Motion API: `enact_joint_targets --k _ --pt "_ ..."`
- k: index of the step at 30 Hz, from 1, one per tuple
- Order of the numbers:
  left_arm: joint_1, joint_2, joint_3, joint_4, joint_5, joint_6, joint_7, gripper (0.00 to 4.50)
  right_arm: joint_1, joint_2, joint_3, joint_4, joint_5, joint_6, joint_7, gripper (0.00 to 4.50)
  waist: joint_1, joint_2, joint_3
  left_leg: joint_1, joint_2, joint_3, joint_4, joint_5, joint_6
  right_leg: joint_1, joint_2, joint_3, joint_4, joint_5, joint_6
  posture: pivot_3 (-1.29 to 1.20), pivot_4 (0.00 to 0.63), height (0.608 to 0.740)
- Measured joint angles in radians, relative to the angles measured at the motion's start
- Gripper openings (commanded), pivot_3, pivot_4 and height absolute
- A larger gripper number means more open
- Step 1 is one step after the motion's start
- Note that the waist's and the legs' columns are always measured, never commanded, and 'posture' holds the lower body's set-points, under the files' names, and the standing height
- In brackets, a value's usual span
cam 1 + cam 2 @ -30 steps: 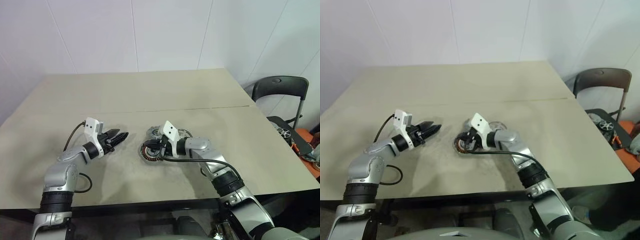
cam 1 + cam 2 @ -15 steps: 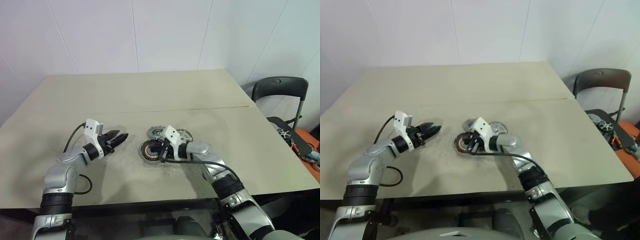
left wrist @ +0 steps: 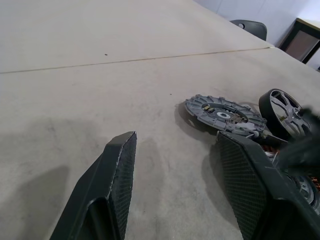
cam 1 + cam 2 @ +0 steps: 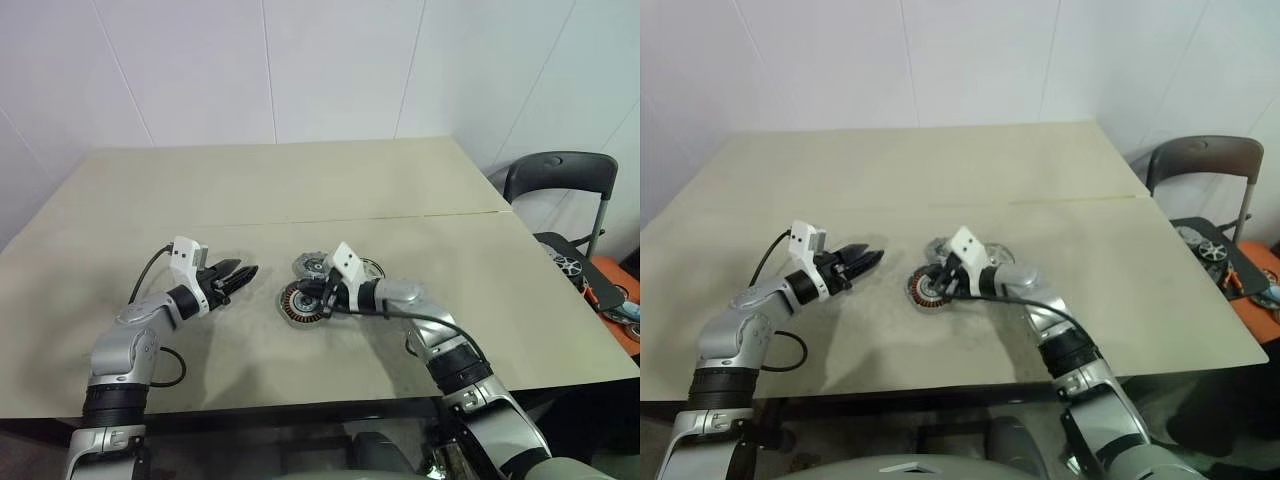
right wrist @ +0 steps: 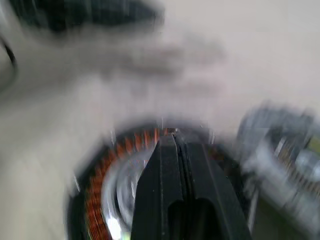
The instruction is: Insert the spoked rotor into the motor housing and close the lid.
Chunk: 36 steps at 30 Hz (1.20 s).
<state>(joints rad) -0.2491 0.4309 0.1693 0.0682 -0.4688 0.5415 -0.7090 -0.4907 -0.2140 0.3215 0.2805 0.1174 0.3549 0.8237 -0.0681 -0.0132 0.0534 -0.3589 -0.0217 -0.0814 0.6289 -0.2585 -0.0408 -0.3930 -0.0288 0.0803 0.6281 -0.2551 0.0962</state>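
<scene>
Table [image 3: 75,100]; wrist-seen spoked rotor [image 3: 224,113]

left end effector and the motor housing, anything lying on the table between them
Nothing: the head views show bare table between the open left end effector and the copper-wound motor housing.

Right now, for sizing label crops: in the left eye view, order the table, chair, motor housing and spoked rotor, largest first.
1. table
2. chair
3. motor housing and spoked rotor: these look alike. The housing lies nearer and the right claw overlaps it, so I won't rank them.
</scene>
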Motion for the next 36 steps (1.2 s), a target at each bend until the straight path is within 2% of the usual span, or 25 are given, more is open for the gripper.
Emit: enact_joint_targets --k 6,14,21,23,25,27,34,35,36 --pt "-0.001 -0.003 0.000 -0.002 0.000 0.000 0.002 2.72 0.000 0.016 -0.013 0.008 0.005 0.000 -0.003 0.03 -0.001 -0.001 0.000 0.001 0.000 0.000 0.002 0.000 0.000 0.001 0.001 0.000 0.001 0.000 0.000 0.00 0.000 0.740" --pt "-0.001 -0.005 0.000 -0.005 -0.002 0.001 0.002 2.72 -0.029 0.042 -0.184 -0.080 0.205 0.183 -0.003 0.03 0.001 0.000 0.000 -0.001 0.000 -0.003 0.001 0.000 0.000 -0.001 0.000 0.000 0.001 0.003 -0.001 0.00 0.000 0.740" --pt "-0.005 0.000 0.015 -0.108 -0.084 0.074 0.002 2.72 -0.069 -0.105 -0.386 -0.261 0.348 0.377 -0.068 0.03 0.011 0.000 0.001 -0.002 0.000 -0.001 0.000 0.000 0.000 0.000 0.000 0.000 -0.002 0.001 -0.002 0.00 0.000 0.740" --pt "0.001 0.010 0.039 -0.161 -0.132 0.114 0.004 2.72 -0.043 -0.151 -0.450 -0.292 0.369 0.427 -0.112 0.40 0.015 0.000 0.001 -0.004 0.000 0.000 0.000 0.000 0.000 -0.002 0.000 0.000 -0.002 0.001 -0.002 0.00 0.000 0.740" --pt "0.005 0.038 0.076 -0.224 -0.201 0.176 0.007 2.72 0.020 -0.207 -0.508 -0.367 0.400 0.473 -0.137 0.95 0.020 0.000 0.001 -0.009 0.001 0.000 0.000 0.000 0.000 -0.007 0.000 0.000 -0.001 0.001 -0.001 0.00 0.000 0.740" --pt "0.010 0.069 0.119 -0.263 -0.252 0.220 0.013 2.72 0.075 -0.246 -0.548 -0.418 0.422 0.494 -0.141 1.68 0.021 0.000 0.001 -0.013 0.001 0.000 0.001 0.000 0.000 -0.012 0.001 0.000 0.000 0.002 0.000 0.00 0.000 0.740" --pt "0.087 0.215 0.236 -0.303 -0.396 0.355 -0.019 2.72 0.213 -0.317 -0.717 -0.532 0.536 0.590 -0.196 4.15 0.024 0.000 0.001 -0.013 0.001 0.002 0.003 0.000 0.000 -0.011 0.001 0.001 0.000 -0.001 0.000 0.00 0.000 0.740" --pt "0.100 0.229 0.247 -0.302 -0.402 0.365 -0.026 2.72 0.225 -0.320 -0.746 -0.530 0.550 0.613 -0.209 4.44 0.024 0.000 0.001 -0.013 0.001 0.002 0.004 0.000 0.000 -0.011 0.001 0.001 0.000 -0.001 0.000 0.00 0.000 0.740" --pt "0.108 0.241 0.248 -0.302 -0.407 0.370 -0.032 2.72 0.238 -0.324 -0.770 -0.530 0.573 0.638 -0.217 4.44 0.025 0.000 0.001 -0.013 0.001 0.003 0.004 0.000 0.000 -0.011 0.000 0.001 -0.001 -0.001 -0.001 0.00 0.000 0.740"
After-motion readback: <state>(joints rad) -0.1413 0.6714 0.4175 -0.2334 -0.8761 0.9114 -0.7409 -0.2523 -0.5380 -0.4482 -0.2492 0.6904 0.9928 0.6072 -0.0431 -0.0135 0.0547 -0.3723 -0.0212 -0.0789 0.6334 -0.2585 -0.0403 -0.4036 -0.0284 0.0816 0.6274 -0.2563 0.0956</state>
